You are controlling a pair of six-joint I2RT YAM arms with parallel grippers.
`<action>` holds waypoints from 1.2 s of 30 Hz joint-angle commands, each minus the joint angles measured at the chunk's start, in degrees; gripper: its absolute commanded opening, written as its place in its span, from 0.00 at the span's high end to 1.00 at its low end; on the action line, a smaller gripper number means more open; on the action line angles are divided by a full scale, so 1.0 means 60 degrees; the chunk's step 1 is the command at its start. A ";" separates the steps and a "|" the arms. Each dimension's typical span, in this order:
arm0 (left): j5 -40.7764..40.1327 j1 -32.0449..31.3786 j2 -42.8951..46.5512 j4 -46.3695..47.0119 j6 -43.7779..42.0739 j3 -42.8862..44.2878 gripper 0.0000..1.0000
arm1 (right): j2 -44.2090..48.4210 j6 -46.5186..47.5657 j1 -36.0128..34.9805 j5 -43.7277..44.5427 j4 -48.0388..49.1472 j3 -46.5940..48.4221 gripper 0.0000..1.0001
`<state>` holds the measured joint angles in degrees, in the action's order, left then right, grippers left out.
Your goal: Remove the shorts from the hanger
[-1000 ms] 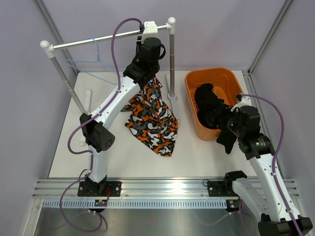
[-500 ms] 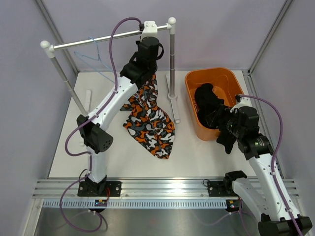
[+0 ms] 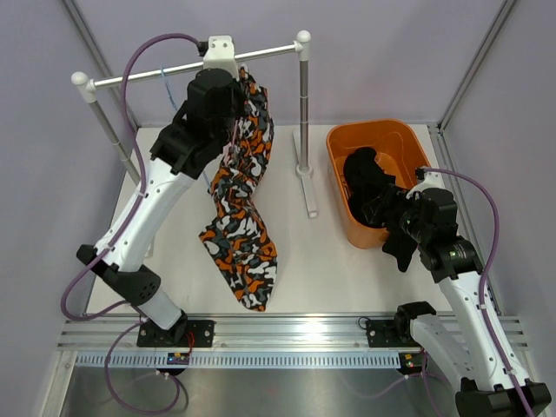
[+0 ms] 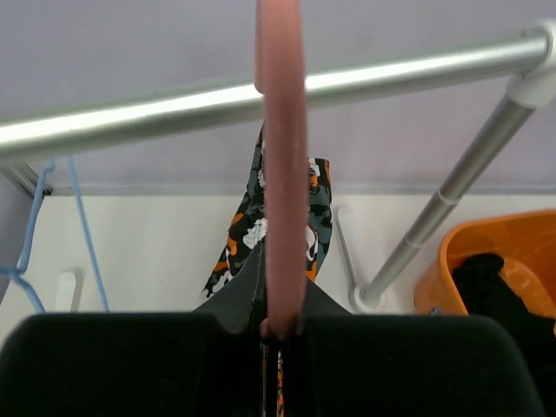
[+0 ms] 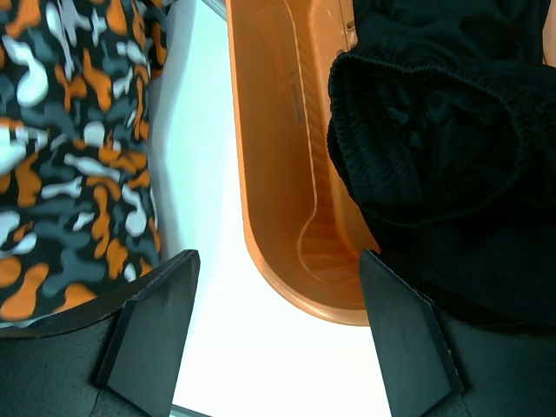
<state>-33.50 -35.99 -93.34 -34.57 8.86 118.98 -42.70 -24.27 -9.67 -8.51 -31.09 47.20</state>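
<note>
I see the left gripper (image 4: 280, 328) pinched tight on a thin pink hanger bar (image 4: 280, 174) at the silver metal rail (image 4: 130, 117), with the orange, black, white and grey camouflage shorts (image 3: 239, 226) dangling below it. The right gripper (image 5: 274, 334) is spread wide over the orange plastic tub (image 3: 395, 139) holding the plain black shorts (image 3: 365, 178).

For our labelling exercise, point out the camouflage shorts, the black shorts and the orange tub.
camouflage shorts (image 3: 236, 221), top view, hanging middle.
black shorts (image 3: 360, 178), top view, bunched centre.
orange tub (image 3: 388, 142), top view, far inner wall.
</note>
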 commanded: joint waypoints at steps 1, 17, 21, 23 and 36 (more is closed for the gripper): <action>0.0938 -0.0022 0.0745 -0.0434 0.0544 -0.1104 1.00 | 0.0129 0.0134 0.0030 -0.0162 0.0377 0.0161 0.17; 0.1303 -0.3186 0.4069 -0.0669 0.0602 -0.5399 1.00 | -0.1818 -0.0450 -0.4245 0.1737 0.0171 0.2138 0.20; 0.1467 -0.3552 0.4730 -0.0728 0.0632 -0.6293 1.00 | -0.2491 -0.0774 -0.5227 0.2267 0.0567 0.2474 0.21; 0.1451 -0.3713 0.4863 -0.0699 0.0588 -0.6660 1.00 | -0.2989 -0.0861 -0.5840 0.2692 0.0626 0.2840 0.21; 0.1540 -0.4197 0.5376 -0.0787 0.0749 -0.7012 1.00 | -0.5582 -0.1228 -0.7162 0.4509 0.0056 0.5213 0.23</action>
<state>-25.10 -60.73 -63.77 -41.19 12.53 76.95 -74.08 -30.09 -52.05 13.13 -29.87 74.65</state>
